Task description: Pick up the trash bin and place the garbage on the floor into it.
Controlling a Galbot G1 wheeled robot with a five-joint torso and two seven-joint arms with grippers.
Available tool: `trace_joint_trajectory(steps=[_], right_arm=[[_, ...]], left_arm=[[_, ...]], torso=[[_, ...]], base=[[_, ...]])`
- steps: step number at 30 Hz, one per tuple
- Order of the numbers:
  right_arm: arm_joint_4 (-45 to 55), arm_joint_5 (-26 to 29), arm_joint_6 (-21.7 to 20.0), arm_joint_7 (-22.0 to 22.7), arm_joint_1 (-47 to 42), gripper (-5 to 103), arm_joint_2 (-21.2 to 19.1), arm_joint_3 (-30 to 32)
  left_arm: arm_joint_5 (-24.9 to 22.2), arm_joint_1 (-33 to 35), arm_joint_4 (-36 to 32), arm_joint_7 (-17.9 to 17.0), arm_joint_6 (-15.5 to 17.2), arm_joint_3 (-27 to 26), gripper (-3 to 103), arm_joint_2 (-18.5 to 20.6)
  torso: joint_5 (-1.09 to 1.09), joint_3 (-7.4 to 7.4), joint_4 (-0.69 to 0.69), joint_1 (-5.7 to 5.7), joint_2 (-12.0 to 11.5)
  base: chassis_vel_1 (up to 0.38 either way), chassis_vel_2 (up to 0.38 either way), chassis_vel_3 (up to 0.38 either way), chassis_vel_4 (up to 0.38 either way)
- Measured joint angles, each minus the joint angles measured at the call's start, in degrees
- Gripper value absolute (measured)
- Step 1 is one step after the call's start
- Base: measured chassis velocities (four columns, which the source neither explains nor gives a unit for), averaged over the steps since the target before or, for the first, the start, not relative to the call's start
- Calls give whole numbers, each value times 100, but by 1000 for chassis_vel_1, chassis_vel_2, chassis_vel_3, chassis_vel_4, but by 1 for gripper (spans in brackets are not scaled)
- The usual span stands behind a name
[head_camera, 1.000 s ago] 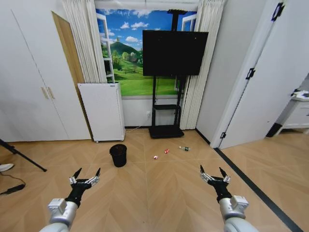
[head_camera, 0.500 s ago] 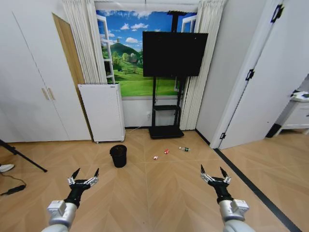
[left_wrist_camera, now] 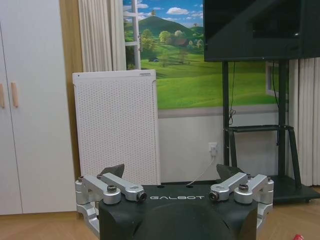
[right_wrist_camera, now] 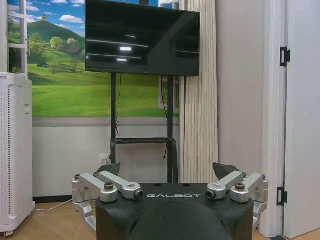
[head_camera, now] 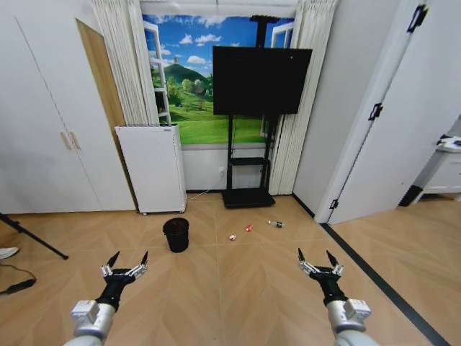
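Jaws of both grippers are spread wide and nothing is held in either: the left gripper (head_camera: 126, 265) and the right gripper (head_camera: 315, 261) are raised low in front of the robot, over bare floor (head_camera: 238, 303) and well apart from every task item. The trash bin (head_camera: 176, 234) is seen upright on the floor, near the white appliance (head_camera: 153, 167). The garbage is scattered to the bin's right, toward the TV stand (head_camera: 247, 196): a small white-and-red container (head_camera: 233, 236), a crushed can (head_camera: 248, 227) and a clear bottle (head_camera: 275, 223). By the look of things, nothing has been accomplished: the bin is not lifted, all three pieces lie uncollected, and the whole task is left.
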Motion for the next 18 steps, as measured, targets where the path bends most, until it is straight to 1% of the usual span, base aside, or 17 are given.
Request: trace_joint_trajectory(steps=[2, 5, 6, 7, 10, 12, 14, 15, 16, 17, 18], right_arm=[[-2, -3, 0, 6, -3, 100, 3, 0], [-15, -4, 0, 11, -3, 100, 1, 4], [-23, -8, 0, 13, -3, 100, -4, 9], [-23, -8, 0, 13, -3, 100, -4, 9], [-32, -14, 0, 15, 0, 100, -9, 13], [-37, -16, 0, 15, 3, 100, -9, 13], [-52, -33, 0, 16, 5, 100, -8, 5], [-64, -40, 1, 17, 10, 100, -7, -1], [-64, -40, 1, 17, 10, 100, -7, -1], [-71, -43, 1, 17, 18, 100, -7, -3], [-75, -45, 1, 18, 20, 100, -9, -2]], left_arm=[[0, 1, 12, 5, -14, -1, 100, -10], [0, -12, 27, 7, -20, -1, 100, -10], [-1, -26, 43, 7, -20, -2, 100, -7], [-1, -26, 43, 7, -20, -2, 100, -7], [-8, -41, 56, 7, -20, -10, 100, 6], [-12, -41, 64, 8, -20, -13, 100, 9], [-20, -42, 76, 8, -21, -16, 100, 13], [-27, -43, 78, 10, -21, -16, 100, 12], [-27, -43, 78, 10, -21, -16, 100, 12], [-27, -45, 79, 9, -22, -18, 100, 10], [-28, -46, 91, 9, -22, -16, 100, 7]], torso=[[-1, -1, -1, -1, -3], [3, -3, 2, -2, -4], [-3, -3, 0, -3, -5], [-3, -3, 0, -3, -5], [1, -4, -2, -4, -7], [3, -4, 1, -4, -8], [-5, -6, 0, -5, -8], [0, -5, -1, -4, -11], [0, -5, -1, -4, -11], [5, -6, 2, -4, -11], [-6, -7, -2, -5, -10]], base=[[-220, 228, 213, -233], [-239, 249, 255, -255], [-279, 268, 278, -267], [-279, 268, 278, -267], [-294, 275, 293, -310], [-343, 325, 295, -335], [-364, 332, 358, -338], [-344, 352, 368, -355], [-344, 352, 368, -355], [-390, 392, 368, -370], [-365, 370, 396, -370]])
